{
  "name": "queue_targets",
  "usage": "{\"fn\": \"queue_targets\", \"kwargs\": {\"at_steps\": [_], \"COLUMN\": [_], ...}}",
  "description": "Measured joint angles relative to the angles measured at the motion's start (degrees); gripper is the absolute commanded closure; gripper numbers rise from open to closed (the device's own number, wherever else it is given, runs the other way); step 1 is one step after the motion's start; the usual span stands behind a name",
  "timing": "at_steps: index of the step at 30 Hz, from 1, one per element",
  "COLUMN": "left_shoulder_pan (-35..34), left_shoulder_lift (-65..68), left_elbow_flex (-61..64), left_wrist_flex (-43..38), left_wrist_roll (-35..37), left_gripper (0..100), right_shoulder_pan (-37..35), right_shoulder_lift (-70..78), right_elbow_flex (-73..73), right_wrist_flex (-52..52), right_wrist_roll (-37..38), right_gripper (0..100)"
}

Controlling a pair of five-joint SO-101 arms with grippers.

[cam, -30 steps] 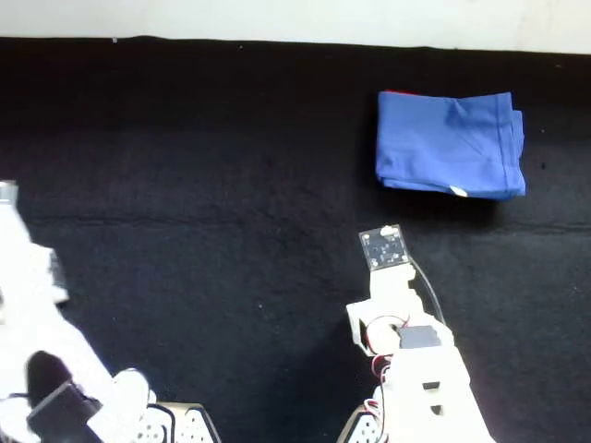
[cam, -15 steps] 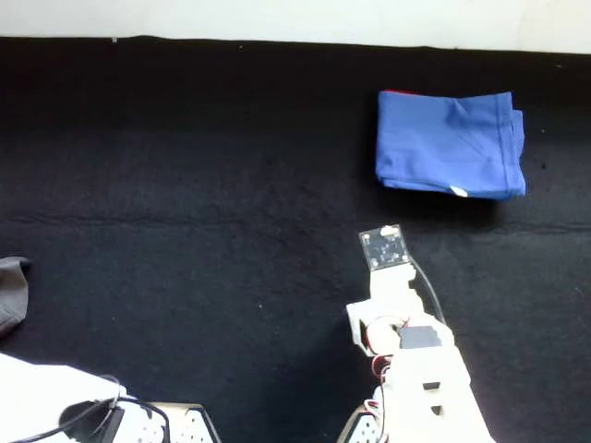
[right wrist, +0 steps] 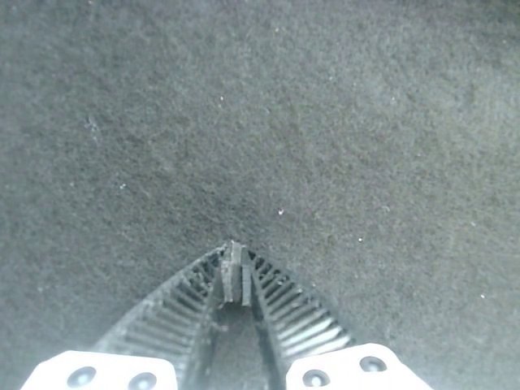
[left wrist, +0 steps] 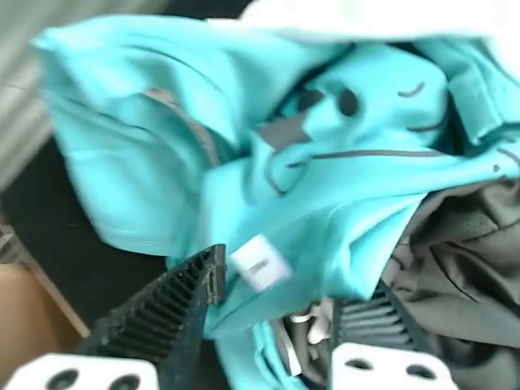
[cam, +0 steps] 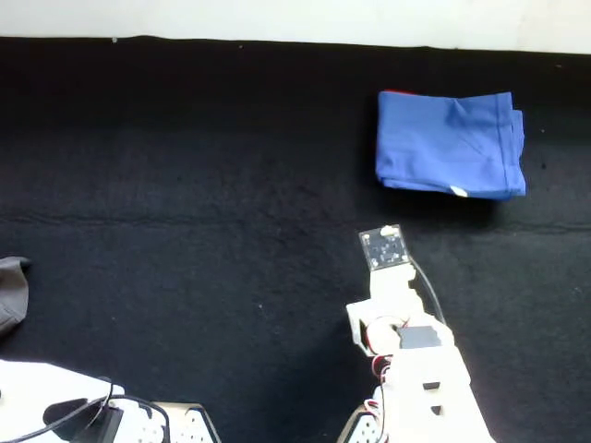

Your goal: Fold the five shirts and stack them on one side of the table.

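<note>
Having swung off the table [cam: 185, 138] at near left, the left gripper [left wrist: 288, 284] gapes over a turquoise shirt [left wrist: 244, 138], apparently the next to fold, while the right gripper [right wrist: 236, 276] sits clenched.

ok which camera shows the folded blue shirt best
The high view: the folded blue shirt lies whole on the black table, near its far edge. The left wrist view faces a crumpled turquoise shirt, with the left tool open and fabric between its fingers. The right wrist view faces bare table beyond the right tool, which is shut.
</note>
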Motion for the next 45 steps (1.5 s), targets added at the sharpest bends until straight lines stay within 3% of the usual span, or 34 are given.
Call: {"fn": "queue_targets", "kwargs": {"at_steps": [8,13,21,27,34,45], "left_shoulder_pan": [1.8,1.8,1.9,3.0,11.3,30.1], "left_shoulder_lift": [3.6,3.7,3.7,3.8,3.7,-13.2], "left_elbow_flex": [-0.4,-1.2,-8.6,-18.5,-40.8,-43.2], "left_wrist_flex": [0.0,0.0,0.3,10.5,28.9,31.1], "left_wrist_roll": [0.0,0.0,0.0,0.8,6.2,6.5], "left_gripper": [79,100,99,99,99,99], "right_shoulder_pan": [0.0,0.0,0.0,0.0,0.0,0.0], "right_shoulder_lift": [0.0,0.0,0.0,0.0,0.0,0.0], "right_elbow_flex": [0.0,0.0,0.0,0.0,0.0,0.0], "right_wrist_flex": [0.0,0.0,0.0,0.0,0.0,0.0], "right_wrist_roll": [0.0,0.0,0.0,0.0,0.0,0.0], "right_gripper": [98.8,98.8,98.8,98.8,98.8,98.8]}}
